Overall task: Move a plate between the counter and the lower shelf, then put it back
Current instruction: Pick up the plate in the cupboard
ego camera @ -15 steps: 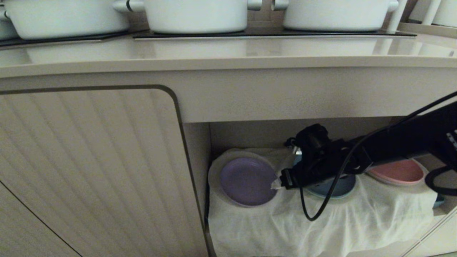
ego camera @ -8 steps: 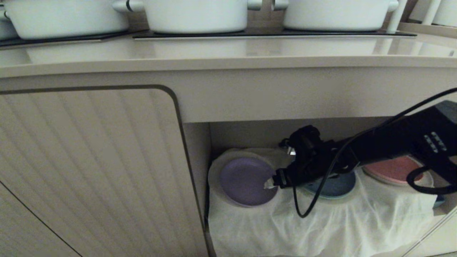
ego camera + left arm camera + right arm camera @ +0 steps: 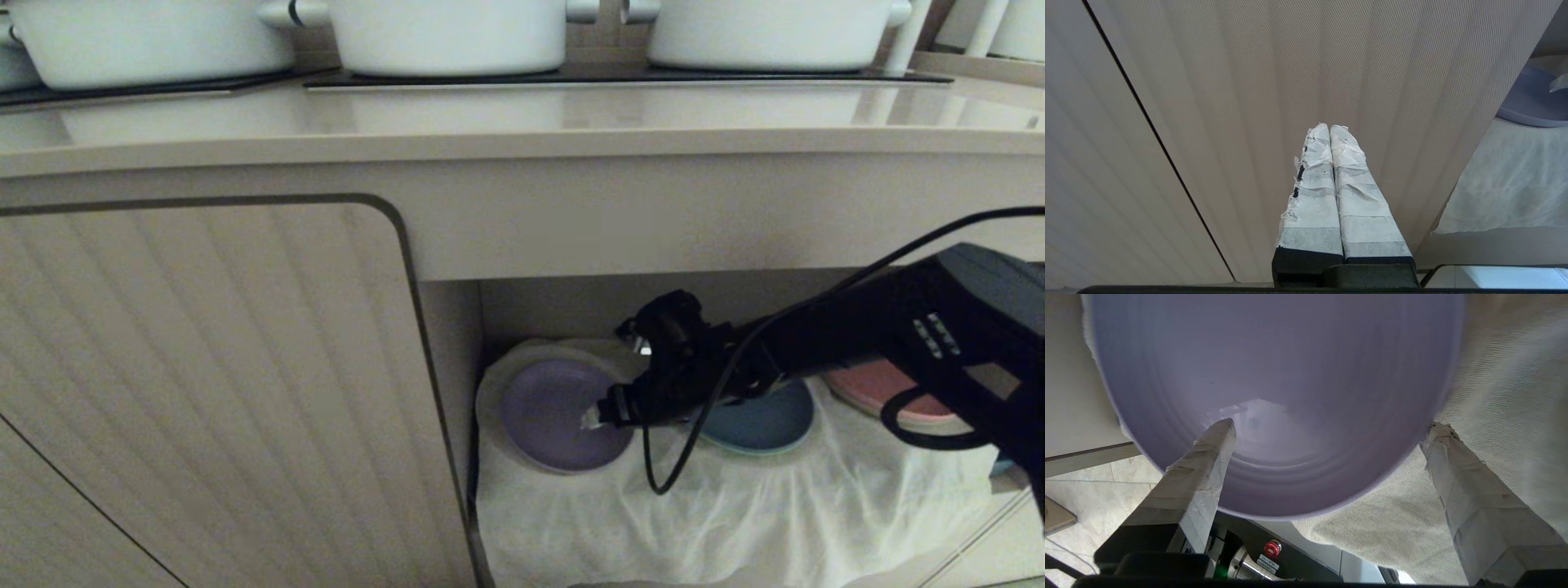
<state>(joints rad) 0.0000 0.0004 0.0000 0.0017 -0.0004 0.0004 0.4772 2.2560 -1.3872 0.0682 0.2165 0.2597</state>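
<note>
The lavender plate (image 3: 547,412) lies flat on the white cloth (image 3: 735,506) at the left end of the lower shelf (image 3: 571,310). My right gripper (image 3: 592,418) reaches in from the right and is open at the plate's right edge. In the right wrist view the plate (image 3: 1274,375) fills much of the upper frame. The right gripper (image 3: 1331,425) straddles its rim: one taped finger (image 3: 1208,457) is over the plate's inside, the other finger (image 3: 1453,465) is outside over the cloth. My left gripper (image 3: 1329,128) is shut and empty, facing the ribbed cabinet door. The counter (image 3: 522,122) runs above.
A blue plate (image 3: 763,425) and a pink plate (image 3: 873,384) sit on the cloth to the right, partly under my right arm. White pots (image 3: 449,33) stand on black panels (image 3: 620,77) on the counter. The closed ribbed door (image 3: 204,367) borders the shelf's left side.
My right arm has reached further left along the shelf, so the gripper tip has gone from just beside the plate's right edge to over its right part. The plates have not moved.
</note>
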